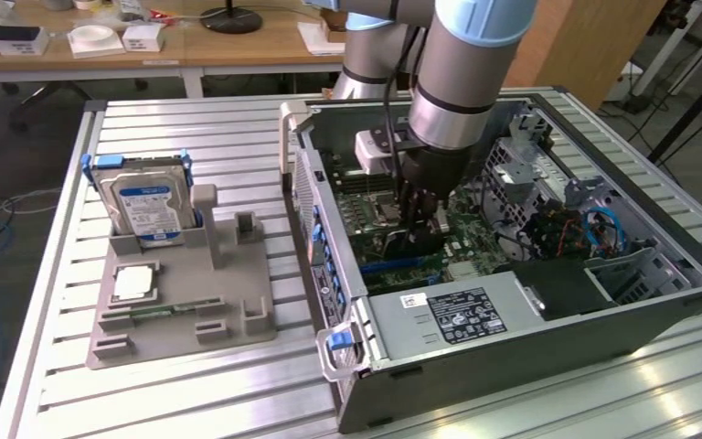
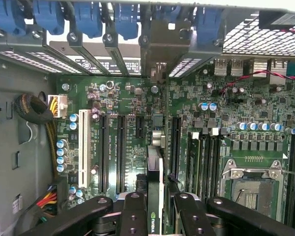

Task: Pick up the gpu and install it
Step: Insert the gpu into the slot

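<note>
The gpu (image 2: 155,167) is a thin dark card seen edge-on, standing upright over the green motherboard (image 2: 226,108) among the long expansion slots (image 2: 103,152). Its metal end bracket (image 2: 160,49) reaches up to the case's rear slot openings. My gripper (image 2: 155,216) is shut on the card, one black finger (image 2: 132,211) on each side of it. In the exterior view the gripper (image 1: 428,224) reaches down into the open computer case (image 1: 547,347), and the dark gpu (image 1: 406,249) hangs just under it, close to the board.
On the exterior view's left, a grey fixture (image 1: 180,302) holds a silver hard drive (image 1: 143,206) with blue rails. Inside the case are a power supply (image 1: 461,315), a CPU socket (image 2: 250,189), a cable bundle (image 2: 32,110) and blue slot latches (image 2: 88,19).
</note>
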### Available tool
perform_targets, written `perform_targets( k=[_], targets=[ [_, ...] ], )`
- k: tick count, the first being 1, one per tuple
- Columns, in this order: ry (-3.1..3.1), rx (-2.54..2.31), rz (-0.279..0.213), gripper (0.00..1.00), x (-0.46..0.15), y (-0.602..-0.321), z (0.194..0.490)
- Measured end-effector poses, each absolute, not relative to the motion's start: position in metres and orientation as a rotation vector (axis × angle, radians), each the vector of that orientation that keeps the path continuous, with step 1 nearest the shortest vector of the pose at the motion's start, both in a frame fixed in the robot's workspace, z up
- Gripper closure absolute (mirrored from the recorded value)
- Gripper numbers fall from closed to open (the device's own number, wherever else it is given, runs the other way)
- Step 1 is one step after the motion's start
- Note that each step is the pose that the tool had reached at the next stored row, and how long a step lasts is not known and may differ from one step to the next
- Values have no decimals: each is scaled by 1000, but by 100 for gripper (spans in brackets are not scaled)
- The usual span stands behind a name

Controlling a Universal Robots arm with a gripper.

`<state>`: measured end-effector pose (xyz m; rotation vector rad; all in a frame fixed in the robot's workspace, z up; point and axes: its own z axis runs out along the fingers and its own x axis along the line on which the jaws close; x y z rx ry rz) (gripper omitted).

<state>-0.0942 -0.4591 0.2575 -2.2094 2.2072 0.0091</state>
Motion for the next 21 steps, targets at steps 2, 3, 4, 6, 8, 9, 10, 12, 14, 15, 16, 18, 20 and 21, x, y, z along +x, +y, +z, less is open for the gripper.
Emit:
perform_targets(
  k=[2, 3, 4, 6, 8, 9, 10, 12, 14, 15, 16, 18, 20, 21],
  targets=[
    [2207, -2209, 9, 74, -94, -459, 257],
    [2207, -2209, 9, 74, -94, -459, 256],
    [2207, -2209, 9, 74, -94, -459, 256],
    [2207, -2209, 9, 74, -94, -459, 254],
    [2207, -2210, 9, 74, -94, -459, 253],
    [2207, -2210, 9, 74, -94, -459, 253],
    [2207, -2210, 9, 74, -94, -459, 252],
    [2207, -2210, 9, 74, -94, -459, 252],
    [2207, -2210, 9, 74, -94, -459, 252],
    [2207, -2209, 9, 74, -94, -459, 252],
    [2207, -2209, 9, 74, -94, -459, 252],
    [2207, -2210, 9, 74, -94, -459, 252],
    [2207, -2210, 9, 74, -94, -459, 252],
    [2207, -2210, 9, 74, -94, -459, 252]
  ],
)
